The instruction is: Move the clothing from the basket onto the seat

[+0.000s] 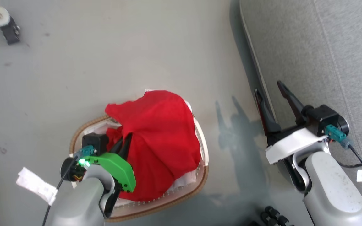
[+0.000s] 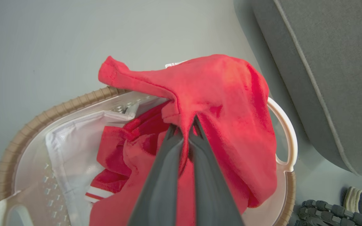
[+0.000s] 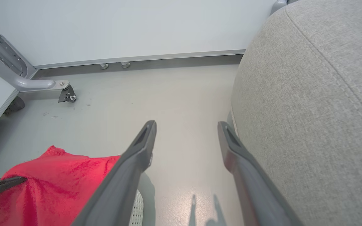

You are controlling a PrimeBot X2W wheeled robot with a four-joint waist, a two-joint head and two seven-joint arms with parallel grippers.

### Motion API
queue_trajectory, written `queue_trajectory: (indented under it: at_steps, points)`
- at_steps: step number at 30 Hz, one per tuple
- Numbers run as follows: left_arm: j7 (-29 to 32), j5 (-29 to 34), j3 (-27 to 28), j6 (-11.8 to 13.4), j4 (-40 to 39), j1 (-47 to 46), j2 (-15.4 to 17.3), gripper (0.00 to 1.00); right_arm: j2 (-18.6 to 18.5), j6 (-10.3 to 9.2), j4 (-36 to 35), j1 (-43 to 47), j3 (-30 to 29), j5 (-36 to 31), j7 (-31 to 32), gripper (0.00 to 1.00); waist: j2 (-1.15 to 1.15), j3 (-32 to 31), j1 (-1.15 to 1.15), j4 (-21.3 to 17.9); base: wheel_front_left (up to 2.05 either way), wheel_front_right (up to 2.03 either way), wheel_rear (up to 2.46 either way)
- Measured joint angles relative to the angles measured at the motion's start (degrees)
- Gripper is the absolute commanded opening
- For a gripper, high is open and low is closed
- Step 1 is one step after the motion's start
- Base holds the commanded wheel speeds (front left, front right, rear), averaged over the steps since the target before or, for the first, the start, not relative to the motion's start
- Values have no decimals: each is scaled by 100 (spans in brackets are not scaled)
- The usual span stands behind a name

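- The left gripper (image 1: 125,139) (image 2: 184,125) is clenched on the plain red garment (image 1: 162,131) (image 2: 228,94). Its two dark fingers (image 2: 165,175) are pressed together, with a fold of the cloth pinched between the tips.
- From that pinch the red fabric pulls into a peak with creases fanning outward. One corner sticks out over the brown rim, and the rest drapes across the far side of the basket (image 1: 168,204) (image 2: 58,106).
- The striped garment (image 2: 108,182), red with white bands, lies lower inside the basket. It is bunched against the white liner (image 2: 71,147) and partly under the raised cloth.
- The basket stands on the grey floor (image 1: 105,47), near the seat (image 1: 325,47) (image 2: 335,62) but apart from it, with a strip of floor between them.
- The right gripper (image 1: 268,88) (image 3: 186,125) is released, jaws spread wide and holding nothing. It hangs in the air at the seat's rounded edge (image 3: 309,110), one finger over the cushion and the other over the floor.
- In the right wrist view the red garment (image 3: 52,175) shows at lower left, with a bit of the perforated basket wall (image 3: 138,207) below.
- No clothing lies on the seat.
- A wheeled metal leg (image 1: 9,29) (image 3: 68,94) stands well away on the floor.
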Motion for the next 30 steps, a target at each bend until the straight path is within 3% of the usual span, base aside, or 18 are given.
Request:
queue_trajectory:
  at_steps: [16,30]
  points:
    - [0,931,748,0,-1427,1338,-132,0,-93,0,327,824,-94,69,0,100,0,-1774,-1,344,0,0,0]
    - [1,1502,1246,0,-2913,1664,-194,0,-71,0,409,1421,-112,119,0,100,0,-2946,-1,624,0,0,0]
